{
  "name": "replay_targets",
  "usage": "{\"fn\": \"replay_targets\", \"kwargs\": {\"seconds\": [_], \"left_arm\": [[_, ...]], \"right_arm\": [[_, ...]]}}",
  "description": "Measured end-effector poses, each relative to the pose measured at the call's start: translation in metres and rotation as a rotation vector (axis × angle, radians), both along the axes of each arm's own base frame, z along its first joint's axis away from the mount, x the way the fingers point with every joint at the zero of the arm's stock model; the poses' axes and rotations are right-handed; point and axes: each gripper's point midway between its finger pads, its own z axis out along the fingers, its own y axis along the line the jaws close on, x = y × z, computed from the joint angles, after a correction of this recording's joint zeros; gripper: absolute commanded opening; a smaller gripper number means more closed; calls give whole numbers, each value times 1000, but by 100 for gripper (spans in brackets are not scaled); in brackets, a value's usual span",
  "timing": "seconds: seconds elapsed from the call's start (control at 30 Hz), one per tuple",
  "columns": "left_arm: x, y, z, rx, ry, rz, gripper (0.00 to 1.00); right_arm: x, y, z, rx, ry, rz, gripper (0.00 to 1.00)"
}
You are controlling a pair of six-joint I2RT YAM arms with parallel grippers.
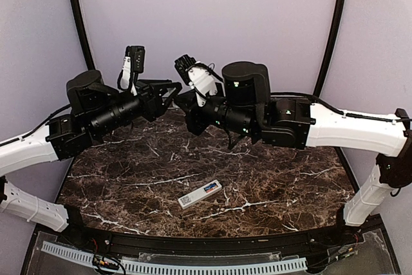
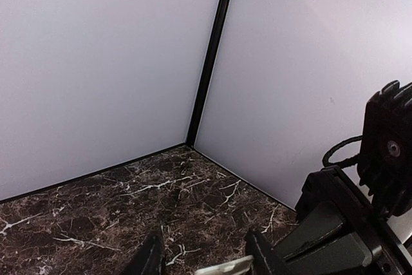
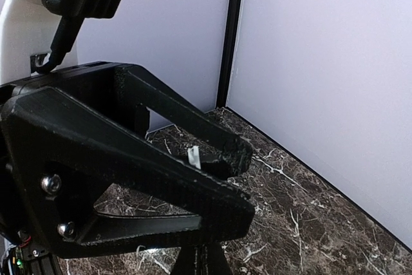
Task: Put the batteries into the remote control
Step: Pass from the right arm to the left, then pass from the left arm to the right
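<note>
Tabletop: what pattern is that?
The table is dark brown marble with white veins, clearest in the top external view.

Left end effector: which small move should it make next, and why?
Probably close on the small pale piece. It sits between the fingers of the left end effector, which stand apart, raised beside the right arm. The remote control lies on the table, untouched, so securing the piece likely comes first.

Left gripper (image 1: 175, 91), right gripper (image 1: 184, 101) — aloft, facing

Left claw (image 2: 206, 259): tips cut off at lower edge — pale scrap (image 2: 225, 267) between them unidentifiable.
Remote control (image 1: 199, 194): label unreadably small.
</note>
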Motion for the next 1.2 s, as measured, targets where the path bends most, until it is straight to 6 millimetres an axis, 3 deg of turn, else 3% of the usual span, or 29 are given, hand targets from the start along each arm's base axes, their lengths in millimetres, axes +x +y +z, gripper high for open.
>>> {"fn": "replay_targets", "kwargs": {"seconds": [0.07,0.27,0.4,0.43,0.6,0.7,0.87,1.03,1.2], "left_arm": [[-1,-2,0,0,0,-6,30],[-5,-5,1,2,-4,-37,1],[-7,-7,1,-1,0,-50,0],[-7,-7,1,0,0,-53,0],[-13,-6,6,-7,-18,-75,0],[-18,-3,12,-6,-48,-91,0],[-35,-3,15,29,-121,-165,0],[-69,-7,19,88,-233,-331,0],[-95,-9,17,125,-295,-458,0]], "right_arm": [[1,-1,0,-1,-3,-7,0],[2,-2,0,-11,-16,-17,0],[2,-2,0,-21,-27,-14,0],[2,-2,0,-23,-30,-11,4],[-5,-2,4,-31,-47,31,60],[-17,-4,9,-34,-59,100,78],[-45,-22,15,-48,-36,303,86],[-69,-43,24,-35,-7,498,88],[-85,-45,22,-37,11,599,90]]}}
